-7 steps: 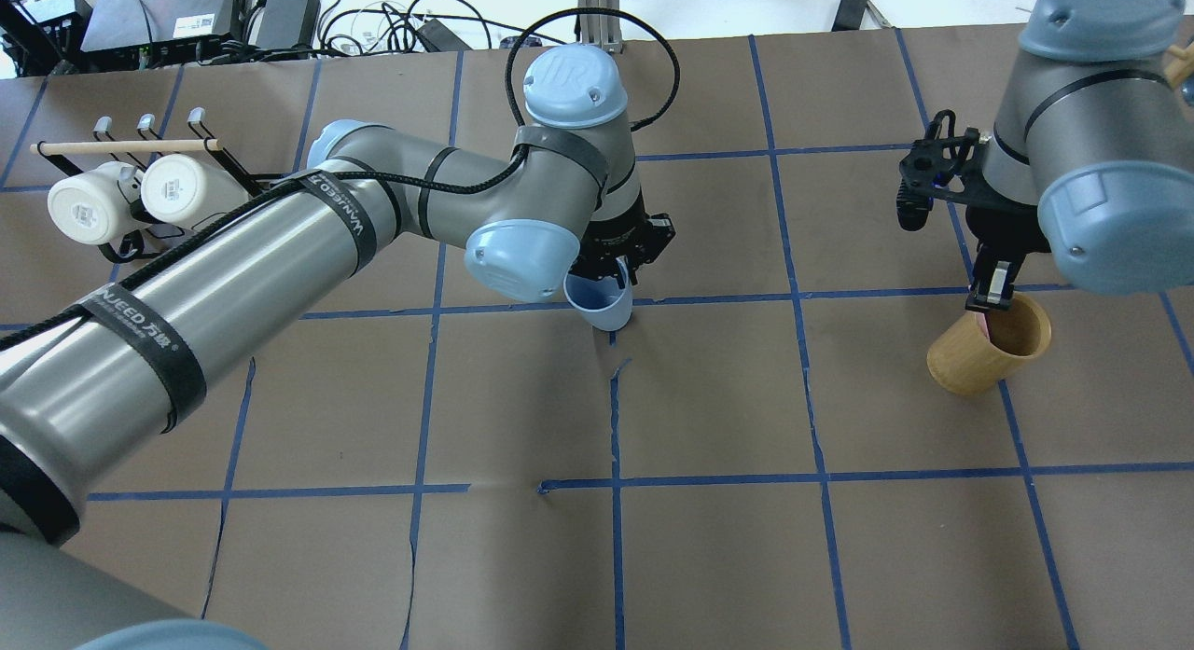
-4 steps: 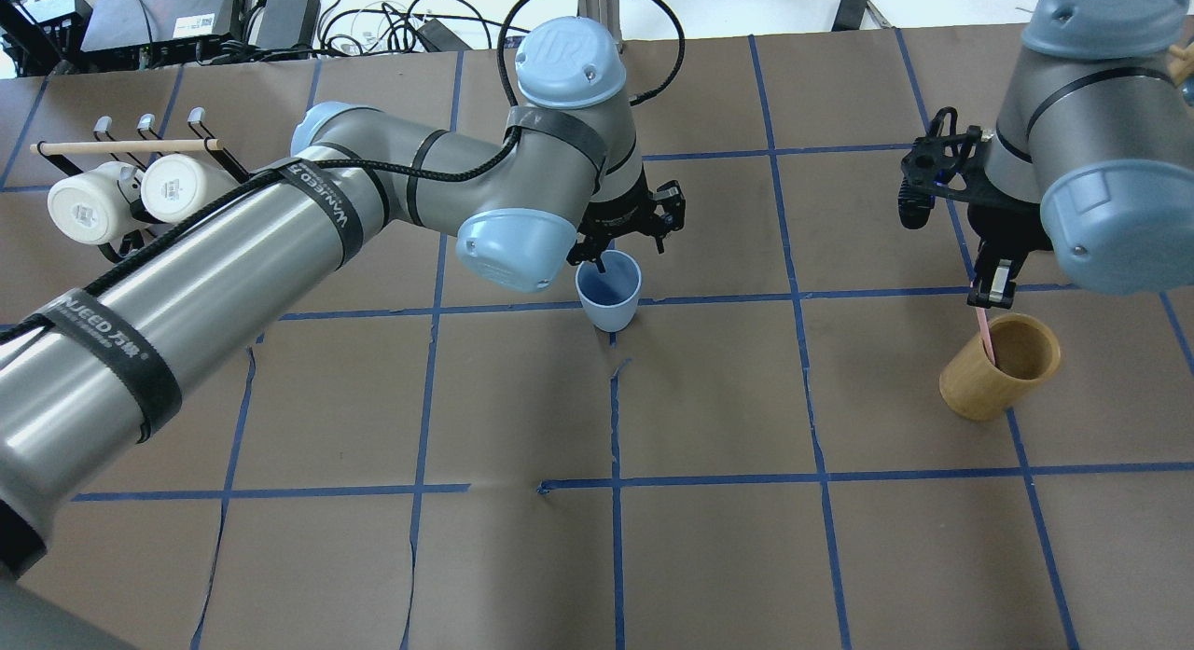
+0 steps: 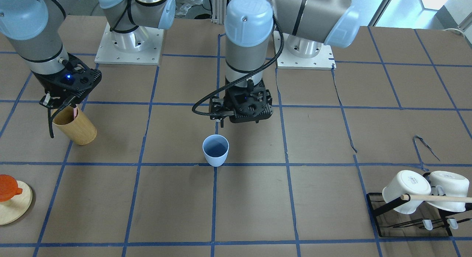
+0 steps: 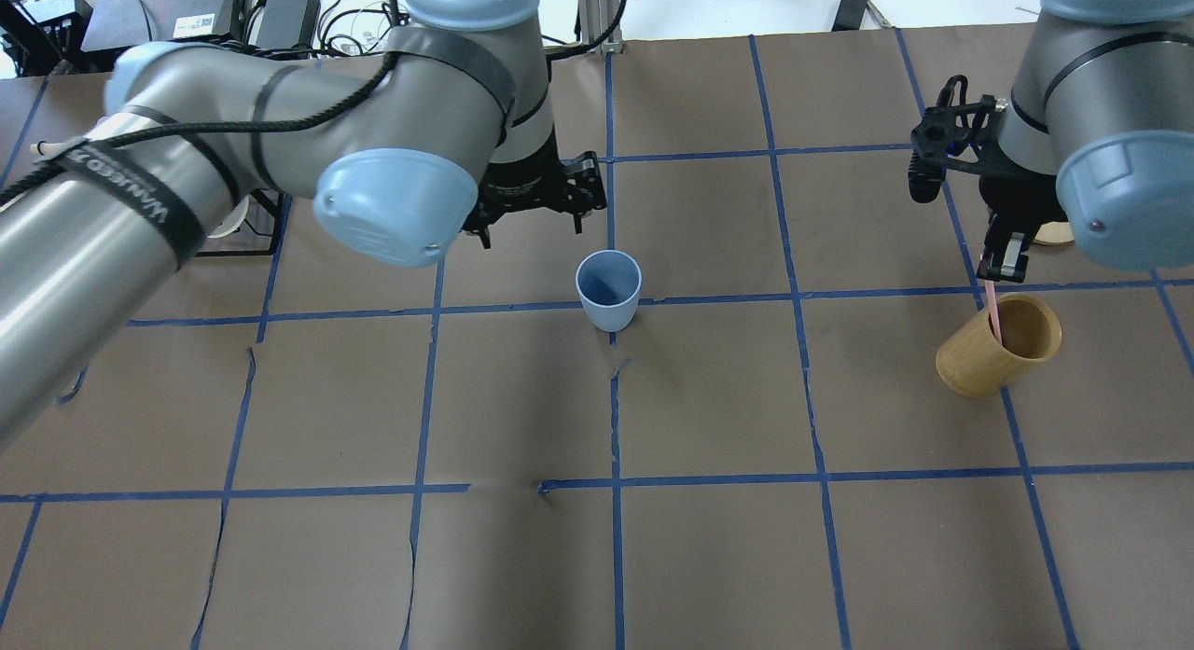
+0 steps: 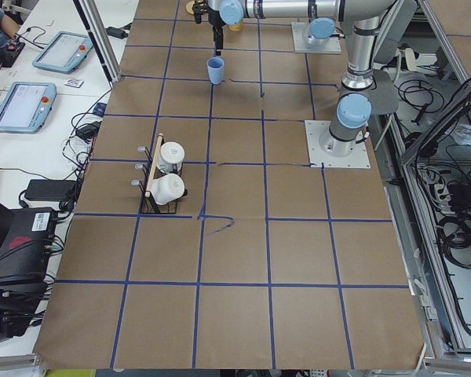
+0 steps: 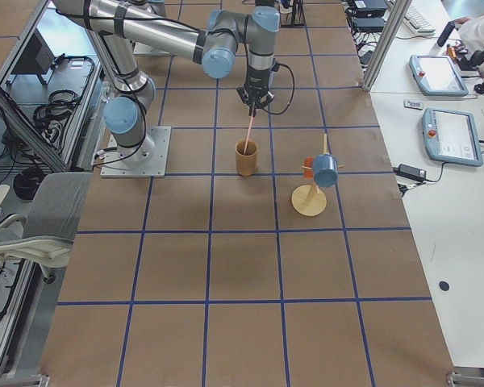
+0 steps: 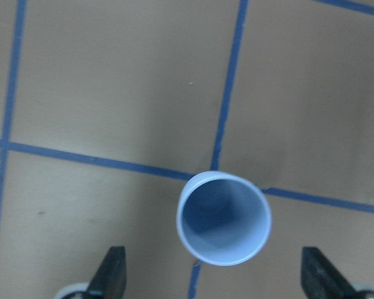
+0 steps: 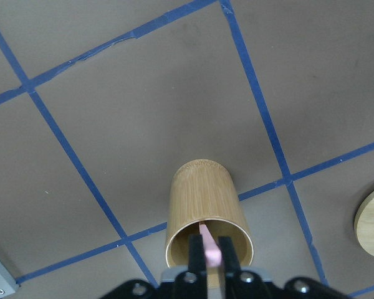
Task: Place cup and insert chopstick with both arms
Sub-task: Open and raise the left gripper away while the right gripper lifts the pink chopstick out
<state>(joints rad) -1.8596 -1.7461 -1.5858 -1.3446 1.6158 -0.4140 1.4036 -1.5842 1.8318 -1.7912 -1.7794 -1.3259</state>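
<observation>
The pale blue cup (image 4: 608,291) stands upright on the brown table near the middle, free of any gripper; it also shows in the front view (image 3: 215,150) and the left wrist view (image 7: 223,218). My left gripper (image 4: 532,230) is open and empty, raised above and just behind the cup. My right gripper (image 4: 1003,263) is shut on a pink chopstick (image 4: 992,314), whose lower end is still inside the tan wooden cylinder (image 4: 989,356). The right wrist view shows the pads (image 8: 197,261) pinching the chopstick (image 8: 209,246) over the cylinder's mouth (image 8: 202,199).
A black rack (image 3: 405,212) with two white mugs (image 3: 405,190) and a beige wooden rod (image 3: 438,198) stands on my left side. A round wooden stand (image 6: 310,201) carrying a blue cup (image 6: 323,169) stands beyond the cylinder on my right.
My left gripper let go of the cup, opened, rose and drew back to the left. The cup went from tilted to upright. My right gripper lifted the chopstick a little.
</observation>
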